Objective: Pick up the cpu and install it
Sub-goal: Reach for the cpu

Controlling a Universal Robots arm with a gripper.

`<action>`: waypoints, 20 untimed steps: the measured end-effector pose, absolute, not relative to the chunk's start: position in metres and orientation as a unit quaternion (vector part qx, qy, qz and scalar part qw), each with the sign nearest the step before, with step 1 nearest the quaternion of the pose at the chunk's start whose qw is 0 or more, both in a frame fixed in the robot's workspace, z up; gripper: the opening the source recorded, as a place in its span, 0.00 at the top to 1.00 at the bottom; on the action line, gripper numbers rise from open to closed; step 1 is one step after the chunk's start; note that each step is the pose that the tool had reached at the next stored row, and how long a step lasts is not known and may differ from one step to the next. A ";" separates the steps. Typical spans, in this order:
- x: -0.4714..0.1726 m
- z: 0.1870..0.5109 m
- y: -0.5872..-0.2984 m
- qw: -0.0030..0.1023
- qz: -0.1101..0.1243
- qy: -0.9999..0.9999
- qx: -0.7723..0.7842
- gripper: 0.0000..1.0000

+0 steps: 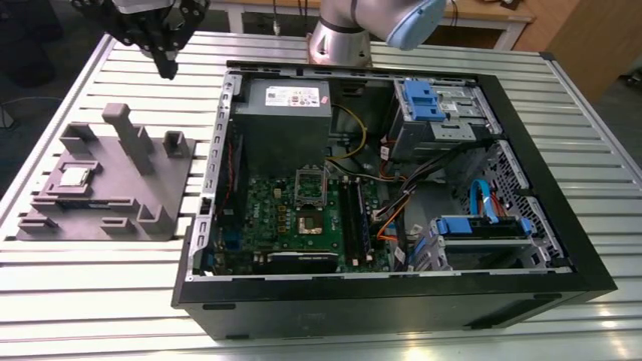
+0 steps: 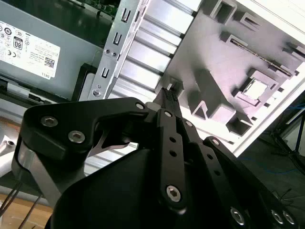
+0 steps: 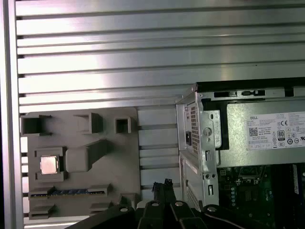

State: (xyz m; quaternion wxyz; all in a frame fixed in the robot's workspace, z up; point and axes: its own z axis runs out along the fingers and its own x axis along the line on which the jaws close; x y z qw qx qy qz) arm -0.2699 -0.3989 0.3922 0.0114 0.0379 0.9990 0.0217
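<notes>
The cpu (image 1: 74,177) is a small silvery square chip lying flat in a recess of the grey holder block (image 1: 150,192), on the table at the exterior view's left of the computer case. It also shows in both wrist views, cpu (image 2: 256,89) and cpu (image 3: 49,165). My gripper (image 1: 168,71) hangs high above the table beyond the block's far end, well away from the cpu. Its black fingers (image 2: 167,102) lie together with nothing between them, and the fingertips (image 3: 167,183) point down at the slatted table beside the case. The motherboard socket (image 1: 311,222) lies open inside the case.
The open black computer case (image 1: 561,248) lies on its side on the slatted metal table (image 1: 90,301). Inside are a grey power supply (image 1: 283,101), blue drive brackets (image 1: 422,94), cables and a green motherboard (image 1: 271,210). Upright posts (image 1: 128,135) rise from the holder block.
</notes>
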 end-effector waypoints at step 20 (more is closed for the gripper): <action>-0.297 0.392 -0.399 0.011 0.022 0.999 0.038 0.90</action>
